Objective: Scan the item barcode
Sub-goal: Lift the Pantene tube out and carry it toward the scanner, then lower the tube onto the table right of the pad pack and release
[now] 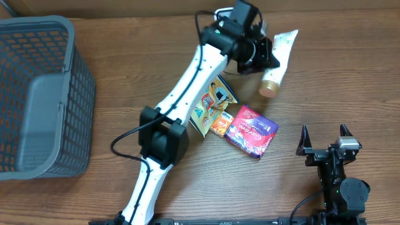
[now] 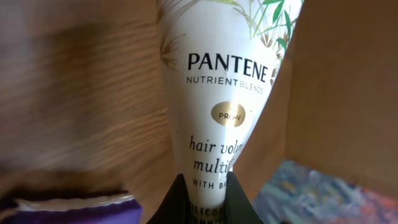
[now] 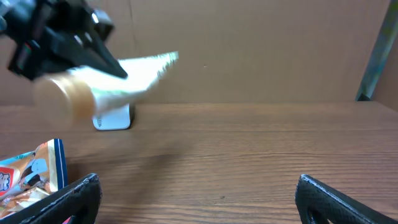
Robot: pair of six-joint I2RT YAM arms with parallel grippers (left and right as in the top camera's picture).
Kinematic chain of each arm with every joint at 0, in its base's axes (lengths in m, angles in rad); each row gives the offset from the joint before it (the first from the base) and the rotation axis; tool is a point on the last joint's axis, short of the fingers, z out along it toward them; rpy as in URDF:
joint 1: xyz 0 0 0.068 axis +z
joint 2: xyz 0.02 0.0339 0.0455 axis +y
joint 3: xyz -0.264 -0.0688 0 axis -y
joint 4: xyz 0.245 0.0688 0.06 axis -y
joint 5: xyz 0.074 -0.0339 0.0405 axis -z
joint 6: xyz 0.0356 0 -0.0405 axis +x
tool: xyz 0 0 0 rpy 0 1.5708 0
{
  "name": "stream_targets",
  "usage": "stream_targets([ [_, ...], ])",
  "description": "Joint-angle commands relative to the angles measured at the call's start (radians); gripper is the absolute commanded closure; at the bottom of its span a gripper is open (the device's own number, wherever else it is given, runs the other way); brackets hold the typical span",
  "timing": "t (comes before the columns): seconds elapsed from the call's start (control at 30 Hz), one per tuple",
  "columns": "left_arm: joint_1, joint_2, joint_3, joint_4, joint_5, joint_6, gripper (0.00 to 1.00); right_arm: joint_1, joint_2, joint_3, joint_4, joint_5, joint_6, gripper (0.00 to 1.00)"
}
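Note:
My left gripper (image 1: 267,55) is shut on a white Pantene tube (image 1: 282,51) and holds it above the far side of the table, tan cap (image 1: 269,88) pointing toward the near side. In the left wrist view the tube (image 2: 217,93) fills the middle, pinched low down between the black fingers (image 2: 171,202). The right wrist view shows the tube (image 3: 134,73) raised at the upper left, with the left gripper (image 3: 62,37) on it. No barcode shows on the tube. My right gripper (image 1: 325,142) rests at the near right, open and empty (image 3: 199,193).
A grey mesh basket (image 1: 37,94) stands at the left. An orange-blue snack packet (image 1: 212,103) and a purple packet (image 1: 252,129) lie mid-table. A small white box (image 3: 113,118) stands at the table's far edge, behind the left gripper.

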Motion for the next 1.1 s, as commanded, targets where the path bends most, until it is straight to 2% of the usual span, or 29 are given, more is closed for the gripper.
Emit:
stream_targets([
  [0.0,-0.043,0.020,0.023,-0.009,-0.040,-0.229,0.96,-0.001,-0.009,-0.010,0.006,0.006,0.002,0.00],
  [0.17,-0.102,0.032,0.023,-0.071,-0.203,-0.372,0.96,-0.001,-0.009,-0.010,0.006,0.006,0.002,0.00],
  [0.43,-0.177,0.032,0.023,-0.080,-0.335,-0.391,0.96,-0.001,-0.009,-0.010,0.006,0.006,0.002,0.00],
  [0.63,-0.219,0.032,0.023,-0.117,-0.571,-0.445,0.95,-0.001,-0.009,-0.010,0.006,0.006,0.002,0.00],
  [0.7,-0.225,0.032,0.023,-0.132,-0.642,-0.491,0.91,-0.001,-0.009,-0.010,0.006,0.006,0.002,0.00],
  [1.07,-0.227,0.033,0.022,-0.136,-0.676,-0.502,0.87,-0.001,-0.009,-0.010,0.006,0.006,0.002,0.00],
])
